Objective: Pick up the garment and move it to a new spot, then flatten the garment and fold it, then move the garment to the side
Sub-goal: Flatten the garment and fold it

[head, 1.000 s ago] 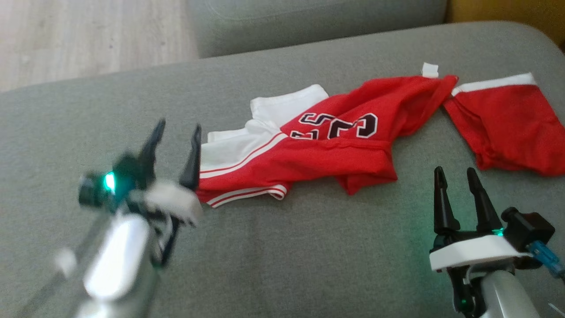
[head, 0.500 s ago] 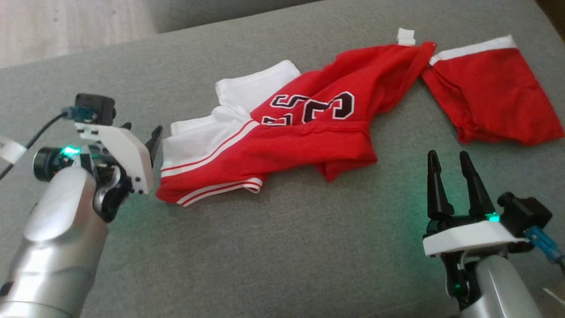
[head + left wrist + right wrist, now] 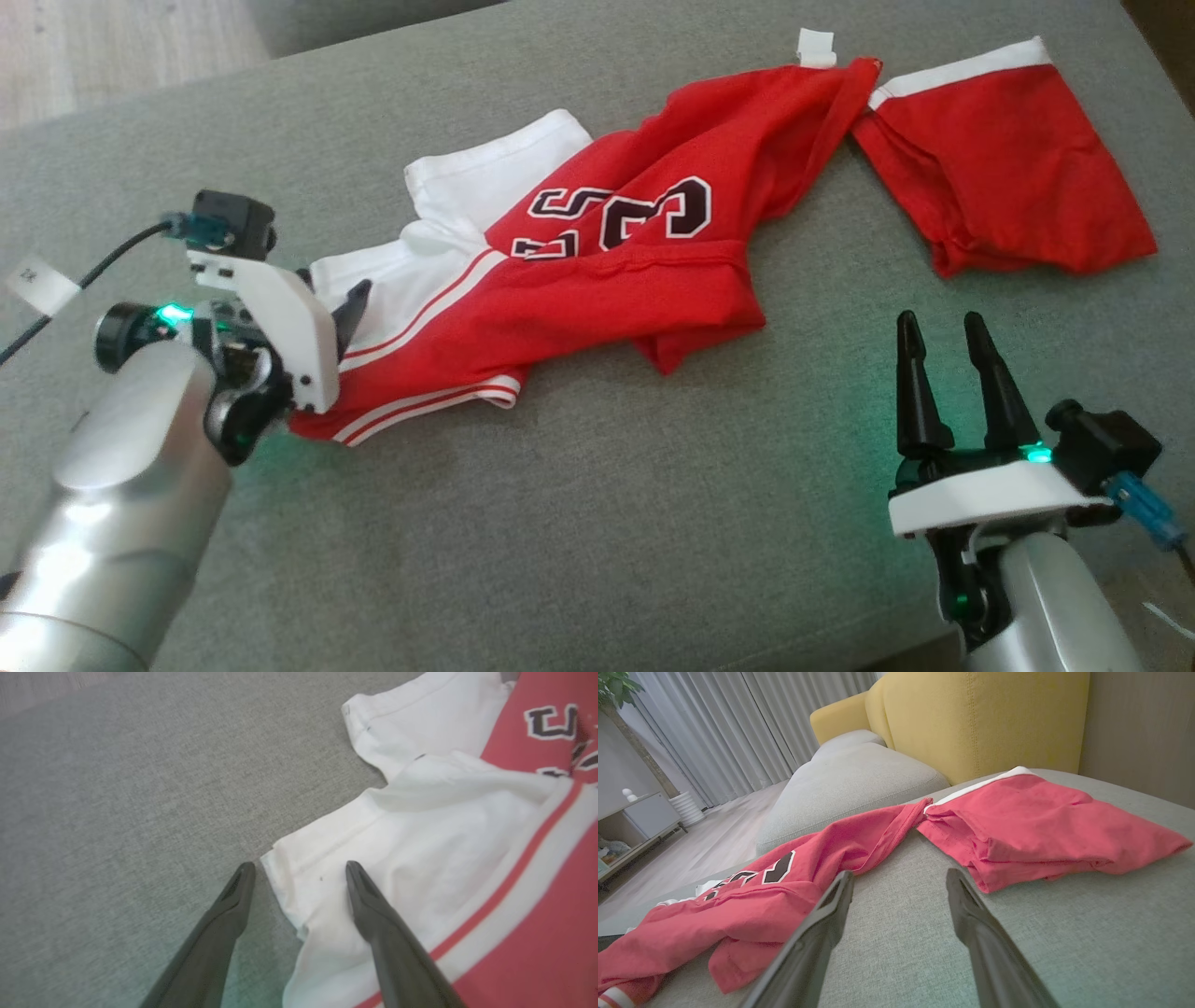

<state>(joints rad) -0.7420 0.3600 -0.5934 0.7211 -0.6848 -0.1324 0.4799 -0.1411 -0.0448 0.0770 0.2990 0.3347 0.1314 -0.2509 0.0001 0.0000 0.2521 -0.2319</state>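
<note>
A red and white jersey (image 3: 635,280) with black numbers lies crumpled across the grey sofa cushion (image 3: 607,523), a separate folded red garment at the far right. My left gripper (image 3: 331,301) is open at the jersey's white left end. In the left wrist view its fingers (image 3: 300,865) straddle the corner of the white hem (image 3: 420,858), one finger over the cushion and one over the cloth. My right gripper (image 3: 938,322) stands open over bare cushion at the lower right, apart from the jersey. Its wrist view looks between its fingers (image 3: 900,873) at the red cloth (image 3: 831,858).
A second grey cushion (image 3: 850,779) and a yellow armchair (image 3: 971,714) stand beyond the jersey. Wooden floor (image 3: 93,47) lies past the cushion's far left edge. A cable with a white tag (image 3: 37,285) trails from the left wrist.
The head camera has shifted. My left gripper has turned and moved in to the jersey's white left corner. The right gripper has held its place.
</note>
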